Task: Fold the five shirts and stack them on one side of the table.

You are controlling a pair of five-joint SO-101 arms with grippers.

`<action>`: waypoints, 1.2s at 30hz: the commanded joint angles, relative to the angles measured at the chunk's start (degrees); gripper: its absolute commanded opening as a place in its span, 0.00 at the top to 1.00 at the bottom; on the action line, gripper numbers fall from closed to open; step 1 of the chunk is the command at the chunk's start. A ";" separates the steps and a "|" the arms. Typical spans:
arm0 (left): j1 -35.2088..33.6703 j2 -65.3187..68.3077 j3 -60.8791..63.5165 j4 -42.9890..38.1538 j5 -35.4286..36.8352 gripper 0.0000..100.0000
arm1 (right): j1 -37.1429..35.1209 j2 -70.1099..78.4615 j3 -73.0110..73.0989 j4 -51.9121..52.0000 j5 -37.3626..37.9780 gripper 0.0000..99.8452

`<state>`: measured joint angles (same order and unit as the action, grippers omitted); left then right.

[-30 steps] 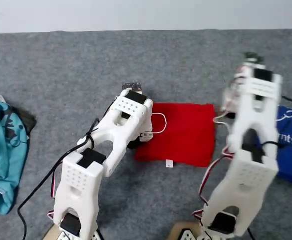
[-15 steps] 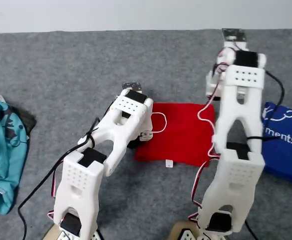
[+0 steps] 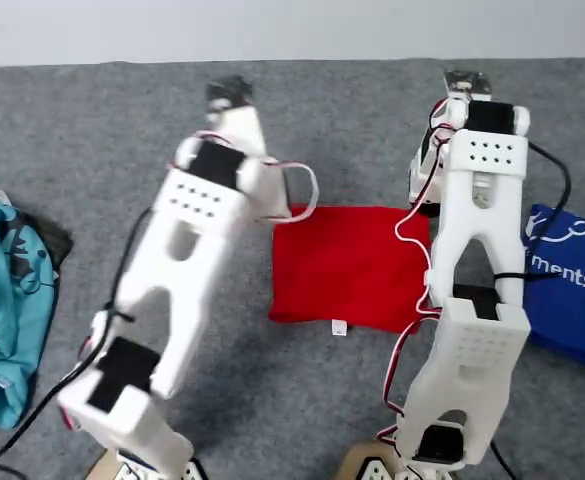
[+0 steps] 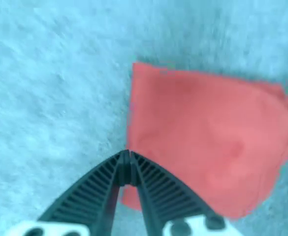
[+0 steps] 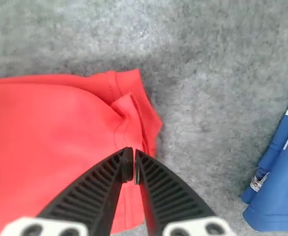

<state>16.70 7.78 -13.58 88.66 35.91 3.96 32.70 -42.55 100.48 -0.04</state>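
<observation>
A red shirt (image 3: 350, 265), folded into a neat rectangle, lay flat near the middle of the grey carpeted worktop (image 3: 372, 120), between the two white arms. A small white tag (image 3: 339, 326) showed at its near edge. In the right wrist view, one corner of the shirt had a hemmed flap tucked over on itself.

The left hand (image 4: 129, 160) was fully closed, its black ribbed fingers pressed together with nothing between them. It hung above the shirt's edge, close to one corner. The right hand (image 5: 132, 157) was closed and empty too, poised over the shirt's tucked corner.

A folded blue shirt (image 3: 572, 300) with white lettering lay at the right edge of the worktop, just beyond the right arm. A teal shirt (image 3: 2, 290) sat in a loose, crumpled heap at the far left edge, well apart from the red one.
</observation>
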 commanded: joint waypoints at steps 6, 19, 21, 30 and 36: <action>-16.88 -16.00 -1.89 1.41 -7.38 1.00 | 2.15 -5.05 -1.93 2.59 -0.18 0.99; -35.60 -27.96 1.89 1.67 -12.40 1.00 | -1.01 -5.58 6.07 2.33 2.90 0.79; -38.24 -28.92 1.89 1.67 -12.40 1.00 | -1.54 -3.91 6.07 2.33 2.02 0.76; -44.04 -30.15 1.89 1.67 -15.74 1.00 | -3.74 5.14 6.07 -1.45 1.58 0.86; -44.04 -30.24 1.71 4.13 -16.62 1.00 | -5.85 7.25 4.31 -2.24 1.58 0.93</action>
<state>-27.16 -20.62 -11.47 91.65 20.00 -0.88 40.35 -35.87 98.99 2.24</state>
